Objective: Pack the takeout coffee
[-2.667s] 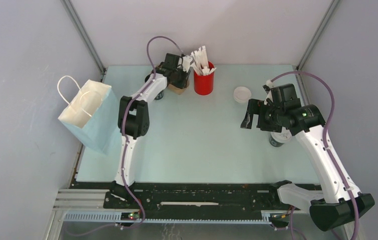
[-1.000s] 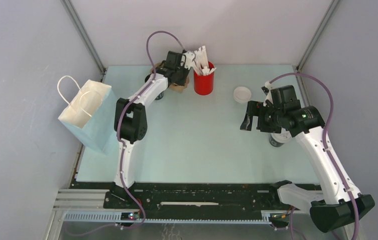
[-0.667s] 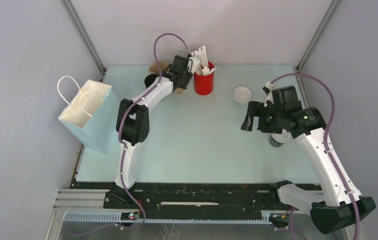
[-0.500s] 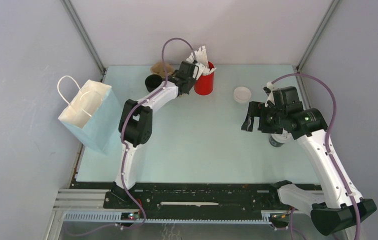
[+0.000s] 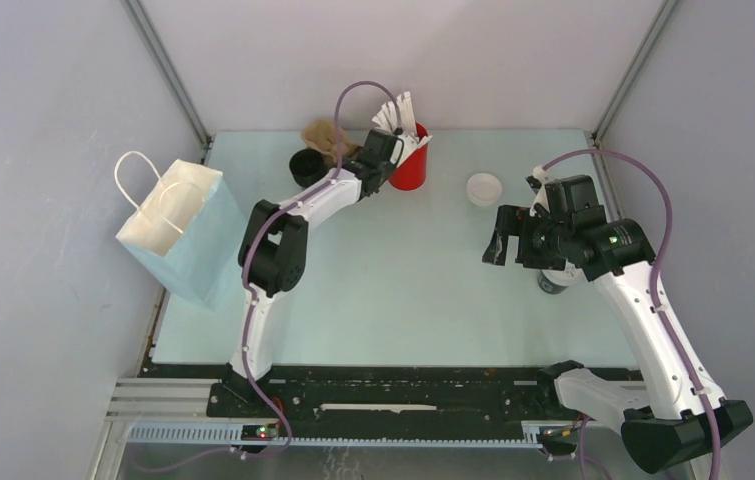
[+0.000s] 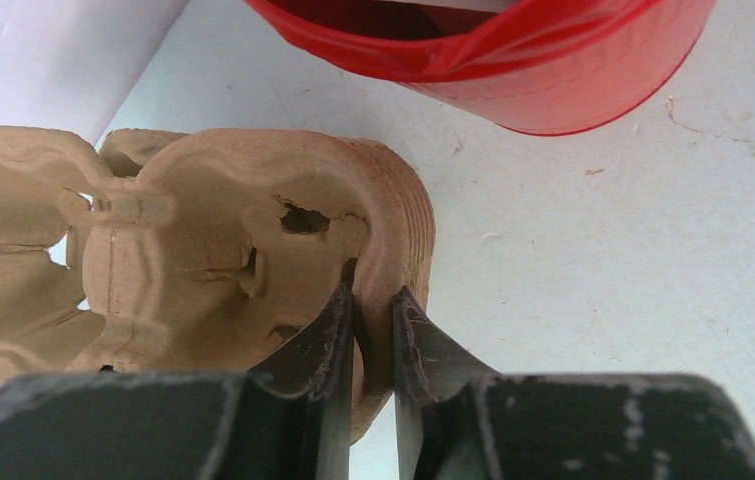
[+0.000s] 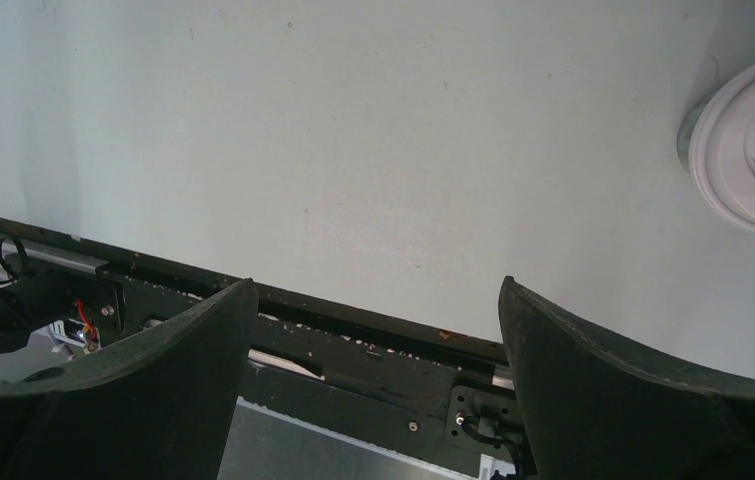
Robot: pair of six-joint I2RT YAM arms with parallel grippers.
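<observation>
Left fingers [image 6: 328,340] pinch the cardboard carrier's [image 6: 203,230] wall – right fingers [image 7: 153,370] spread wide, holding nothing.
The takeout coffee [image 7: 753,140] stands on the table [image 5: 403,260] at the right, under the right arm; the carrier sits at the far side, just beside the red holder [image 6: 513,70].

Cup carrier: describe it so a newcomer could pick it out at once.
At the table's far edge, look just left of the red holder stuffed with white sticks. The cup carrier is there, its wall pinched by the left gripper. It alone is tan moulded pulp with rounded wells, unlike the black cup beside it.
</observation>
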